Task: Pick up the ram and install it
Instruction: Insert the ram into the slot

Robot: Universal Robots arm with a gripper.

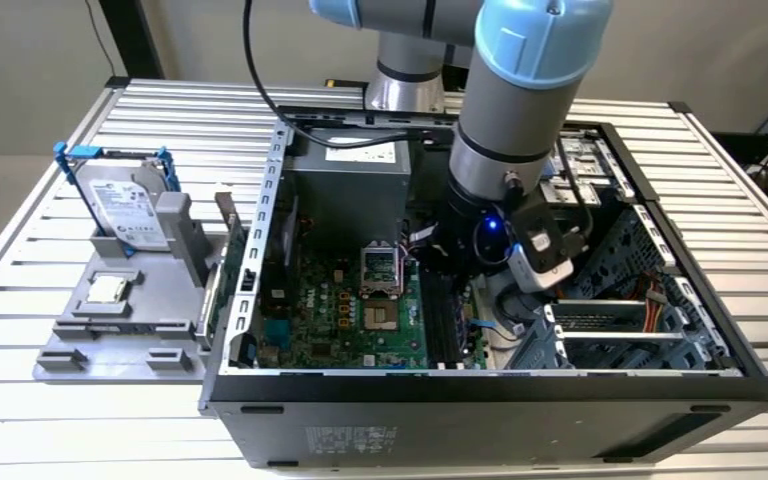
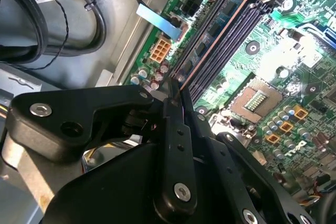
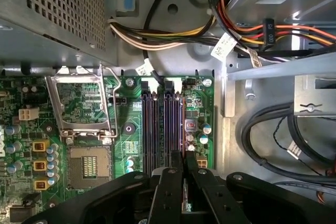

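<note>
The ram is a thin dark stick with black chips. It stands on edge along the memory slot nearest the motherboard's rim, beside the other black memory slots. My gripper is shut on the middle of the stick, a finger on each face. In the first wrist view the gripper hangs over the memory slots, its fingers nearly together. In the exterior view the arm's wrist reaches down into the open computer case, above the motherboard.
An open CPU socket lies beside the slots. The power supply and bundled cables sit close by, with black cables along the case wall. A hard drive in a blue frame stands on a grey fixture outside the case.
</note>
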